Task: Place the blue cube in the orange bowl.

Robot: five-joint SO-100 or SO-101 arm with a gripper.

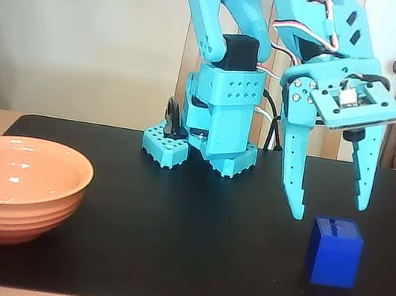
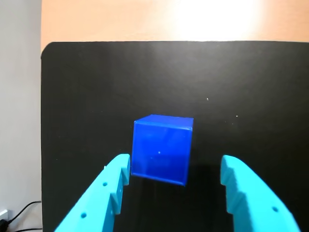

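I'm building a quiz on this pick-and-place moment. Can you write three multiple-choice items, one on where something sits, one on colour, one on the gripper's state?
1. In the fixed view, where is the blue cube?
A. On the black mat at the right
B. Inside the bowl
C. On the arm's base

2. What colour is the bowl?
A. Green
B. Peach-orange
C. White

3. What is the gripper doing?
A. Shut on the cube
B. Shut with nothing in it
C. Open, touching nothing

Answers:
1 A: the cube stands on the black mat, far from the bowl at the left.
2 B: its glossy ridged wall is peach-orange.
3 C: in the wrist view the fingers sit spread either side of the cube, with gaps.
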